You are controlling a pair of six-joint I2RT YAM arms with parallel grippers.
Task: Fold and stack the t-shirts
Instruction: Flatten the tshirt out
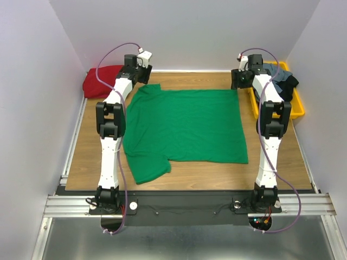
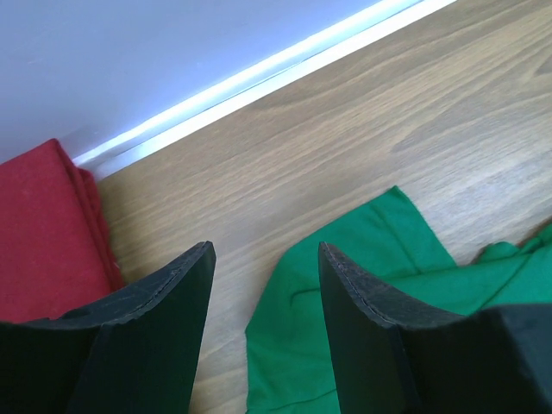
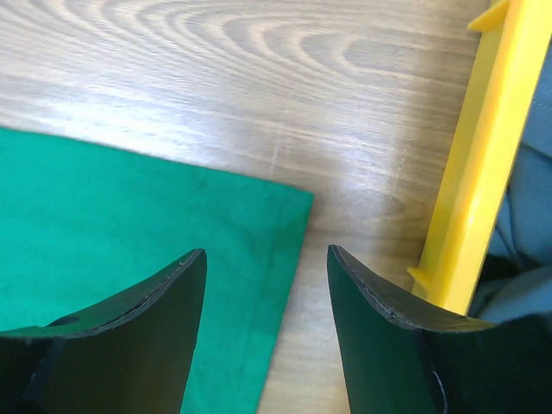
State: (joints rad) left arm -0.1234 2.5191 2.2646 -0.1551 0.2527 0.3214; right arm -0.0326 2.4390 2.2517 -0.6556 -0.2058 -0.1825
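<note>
Green t-shirt (image 1: 184, 127) lies spread flat in the middle of the wooden table (image 1: 81, 157), turned sideways: sleeves at the left, straight hem at the right. Near-left sleeve pokes out toward the arm bases; far-left sleeve sits by the left arm's wrist. Some creasing along the left side, rest is fairly smooth.

Left gripper (image 2: 265, 250): jaws apart, nothing between them. Hangs over the edge of the far-left sleeve, one finger over bare wood, the other over green cloth. The tips don't touch the table.

Right gripper (image 3: 266, 250): jaws also apart, holding nothing. Sits over the far-right corner of the green shirt, one finger over cloth, the other over bare wood just beside the yellow tray (image 3: 483, 172).

Dark red t-shirt (image 1: 103, 80) is folded in the far-left corner against the wall, near the left gripper and apart from the green one, with bare wood between them.

Tray is at the far-right edge of the table, with slate grey and black shirts (image 1: 286, 81) bundled inside, unfolded. Tray wall is near the green shirt's corner, not touching.
</note>
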